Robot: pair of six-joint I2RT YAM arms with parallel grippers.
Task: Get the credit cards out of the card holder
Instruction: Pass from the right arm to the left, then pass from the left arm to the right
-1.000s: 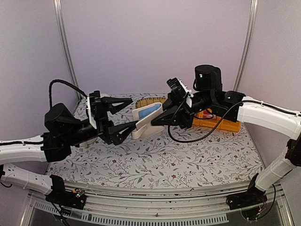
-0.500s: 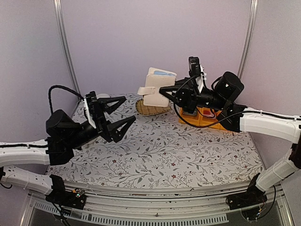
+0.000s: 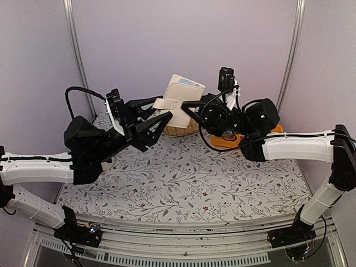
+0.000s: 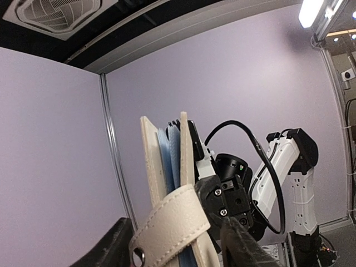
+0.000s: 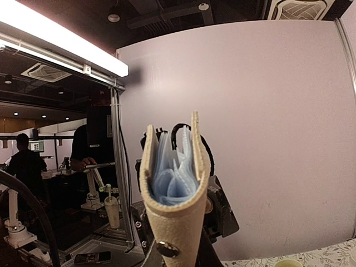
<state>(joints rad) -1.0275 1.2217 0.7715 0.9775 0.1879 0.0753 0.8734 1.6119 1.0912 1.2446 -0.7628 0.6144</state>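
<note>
My right gripper (image 3: pixel 188 105) is shut on the beige card holder (image 3: pixel 182 102) and holds it high above the table, tilted. In the right wrist view the card holder (image 5: pixel 173 192) stands edge-on above my gripper (image 5: pixel 179 257), slightly gaping, with light blue sleeves or a card (image 5: pixel 173 169) inside; I cannot tell which. My left gripper (image 3: pixel 160 114) is open, its fingers on either side of the holder's snap strap (image 3: pixel 163 103). In the left wrist view the strap (image 4: pixel 173 222) hangs between the open fingers (image 4: pixel 245 247). The red-pink card is not visible.
A woven straw mat (image 3: pixel 177 131) lies at the back of the floral table cover (image 3: pixel 183 183), below the holder. An orange tray (image 3: pixel 257 142) sits at the back right under the right arm. Both arms reach over the middle of the table.
My right gripper lifted the card holder higher and turned it upward. My left gripper drew back, then rose to the holder's strap, still open.
</note>
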